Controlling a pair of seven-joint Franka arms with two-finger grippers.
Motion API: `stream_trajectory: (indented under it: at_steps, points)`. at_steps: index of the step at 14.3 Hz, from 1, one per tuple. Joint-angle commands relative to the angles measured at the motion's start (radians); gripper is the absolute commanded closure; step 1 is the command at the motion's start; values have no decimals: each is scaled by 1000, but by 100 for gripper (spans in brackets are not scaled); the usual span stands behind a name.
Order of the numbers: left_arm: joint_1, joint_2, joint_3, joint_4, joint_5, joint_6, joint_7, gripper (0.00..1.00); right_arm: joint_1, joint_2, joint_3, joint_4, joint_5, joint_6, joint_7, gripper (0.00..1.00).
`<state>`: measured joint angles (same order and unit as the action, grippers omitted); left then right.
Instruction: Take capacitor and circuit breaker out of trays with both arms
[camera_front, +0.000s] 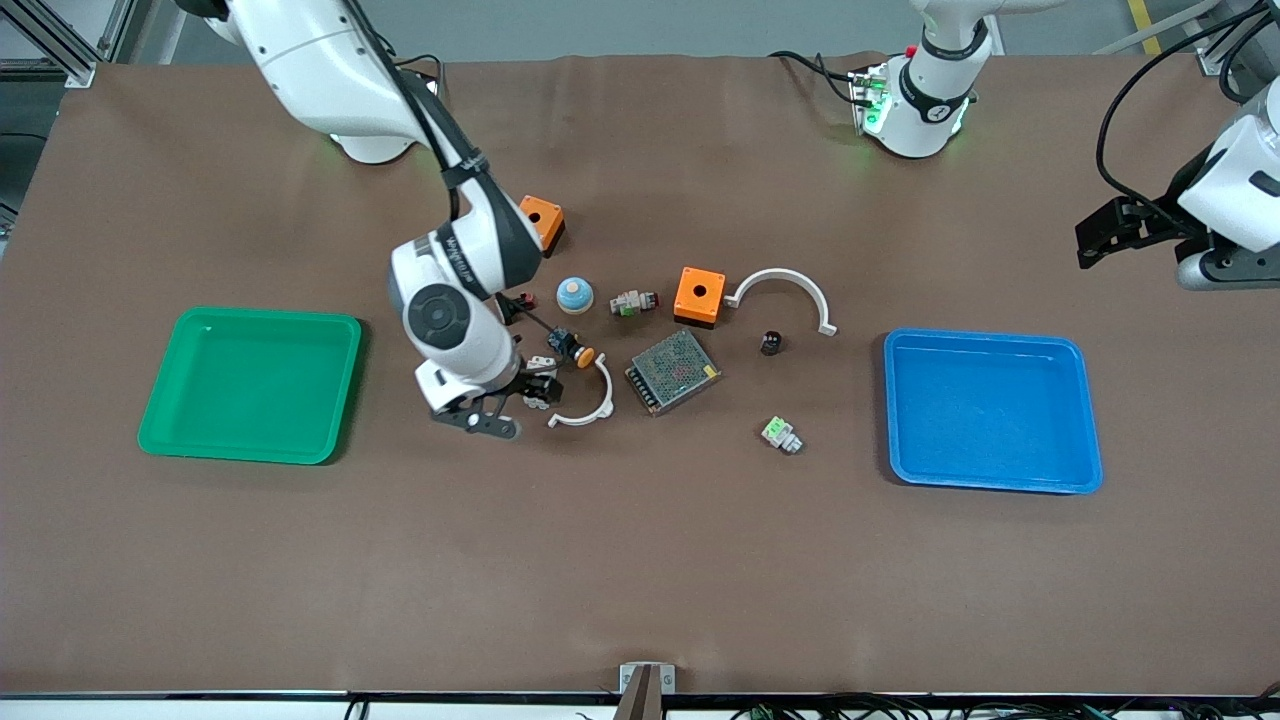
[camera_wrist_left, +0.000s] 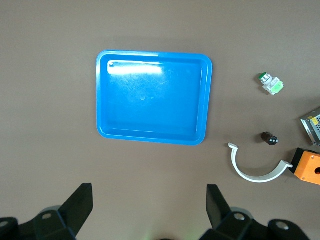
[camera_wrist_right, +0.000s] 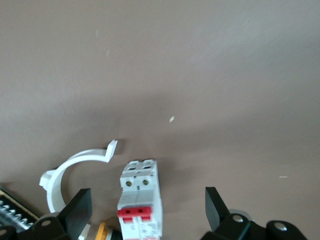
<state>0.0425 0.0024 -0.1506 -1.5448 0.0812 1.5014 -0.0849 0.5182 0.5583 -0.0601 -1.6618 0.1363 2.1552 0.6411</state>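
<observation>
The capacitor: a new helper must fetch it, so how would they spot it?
Start at the blue tray. Toward the right arm's end lies a white arc; the capacitor sits just nearer the camera. It is the only tiny black cylinder there.

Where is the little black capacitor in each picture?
Front view: the capacitor lies on the table, between the white arc and the blue tray.
Left wrist view: the capacitor lies just above that same arc.
Right wrist view: not in it.
Shared landmark: the white arc beside it.

Bright even light, glare on the blue tray (camera_wrist_left: 150, 75).
</observation>
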Motion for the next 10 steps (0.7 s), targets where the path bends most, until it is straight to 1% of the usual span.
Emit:
stream_trajectory:
  at_steps: [1,3,4,6,7,10]
  points:
    - [10,-50,2,-49,-23,28,14,0,-102,-30,13,105,-3,-185,-133,0]
    - [10,-50,-4,-47,-21,25,17,0,-191,-87,11,106,-10,-236,-294,0]
    - [8,-51,-7,-49,-23,22,16,0,-237,-116,11,105,-35,-270,-360,0]
    - [5,-53,-12,-51,-26,22,11,0,-314,-155,13,106,-117,-333,-435,0]
    - [5,-56,-18,-54,-37,20,11,0,-343,-175,13,106,-145,-365,-484,0]
    - [10,-62,-21,-58,-66,13,7,0,-444,-228,13,103,-150,-449,-627,0]
